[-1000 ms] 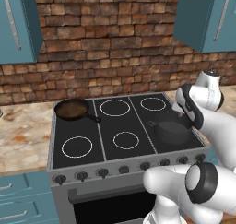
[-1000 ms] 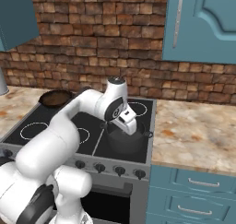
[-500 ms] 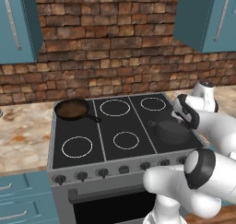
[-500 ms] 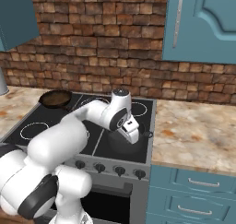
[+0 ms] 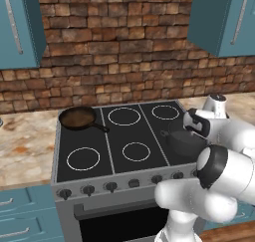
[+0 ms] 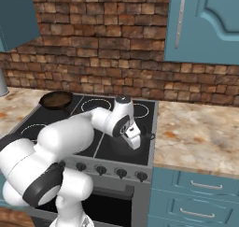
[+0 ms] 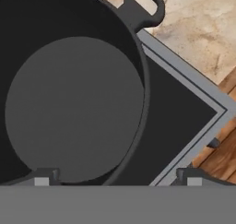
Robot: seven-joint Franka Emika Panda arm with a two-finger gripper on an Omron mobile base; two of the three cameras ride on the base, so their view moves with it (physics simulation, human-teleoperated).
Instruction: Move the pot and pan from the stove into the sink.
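Sitting on the stove (image 5: 114, 151) at its front right corner, the pot (image 5: 182, 141) is half hidden by the white arm; the pan (image 5: 77, 118) rests on the stove's back left ring. Brick wall and teal cabinets rise behind the stove, marbled table (image 5: 25, 144) to its left. From the right base, the gripper (image 6: 135, 139) hangs over the pot (image 6: 148, 136) — table (image 6: 196, 128) right of the stove (image 6: 112, 146). From the hand, jaws spread apart straddle the rim of the pot (image 7: 69, 89), one fingertip (image 7: 44, 176) inside, one outside — wood floor past the stove's corner.
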